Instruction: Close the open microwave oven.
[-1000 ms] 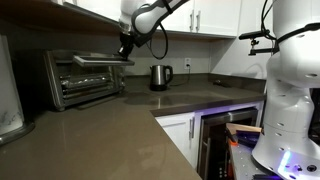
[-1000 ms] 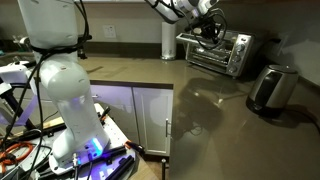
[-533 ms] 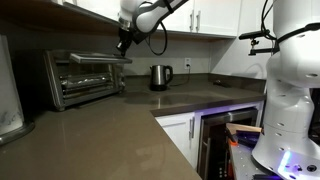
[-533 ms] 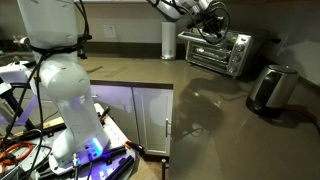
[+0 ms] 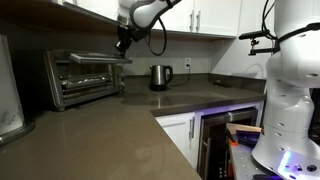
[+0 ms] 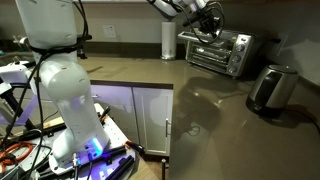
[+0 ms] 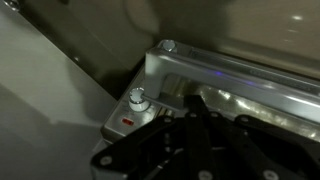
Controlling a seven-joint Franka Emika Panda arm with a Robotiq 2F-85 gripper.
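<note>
The stainless-steel microwave oven (image 5: 80,80) stands on the counter against the back wall and also shows in the other exterior view (image 6: 215,50). Its glass door (image 5: 105,58) is swung up, with its free edge near the oven's top. My gripper (image 5: 122,44) is at that edge, coming down from above (image 6: 209,28). In the wrist view the dark fingers (image 7: 185,125) lie close together against the oven's metal front (image 7: 230,72), beside a round knob (image 7: 137,99). The jaws look shut with nothing between them.
A small stainless-steel electric kettle (image 5: 160,76) stands on the counter beside the oven, and it also appears in the other exterior view (image 6: 270,88). Cabinets hang above the oven. The robot's white base (image 6: 74,149) stands at the counter's corner.
My gripper has moved up. The door's free edge has risen a little with it.
</note>
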